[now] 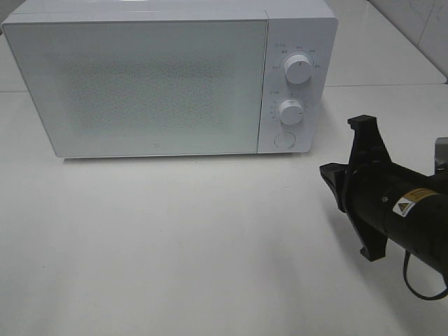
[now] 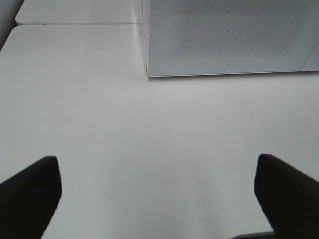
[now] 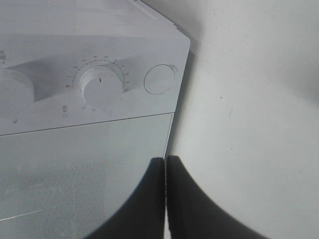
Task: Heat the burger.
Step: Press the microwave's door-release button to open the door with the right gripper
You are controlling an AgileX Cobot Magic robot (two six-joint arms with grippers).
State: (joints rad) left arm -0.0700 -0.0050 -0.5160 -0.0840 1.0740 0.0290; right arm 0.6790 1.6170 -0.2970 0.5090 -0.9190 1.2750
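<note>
White table (image 1: 175, 266) carrying white microwave (image 1: 140, 84), door sitting closed. Right gripper (image 3: 165, 164) hanging before microwave's front, near lower dial (image 3: 101, 85), jaws pressing together, gripping nothing. Left gripper (image 2: 155, 159) hovering off microwave's door-side corner, jaws gaping wide, empty. Burger showing nowhere; possibly behind door, cannot tell.

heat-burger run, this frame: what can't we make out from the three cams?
1. Burger: in no view. The closed dot-patterned door of the white box-shaped microwave hides the inside; whether it sits there cannot be told.
2. Markings around the upper round white dial: too small to read in exterior high.
3. Left claw: outside the exterior high frame; left wrist shows only two black fingertips, cut off by the picture's edge.
</note>
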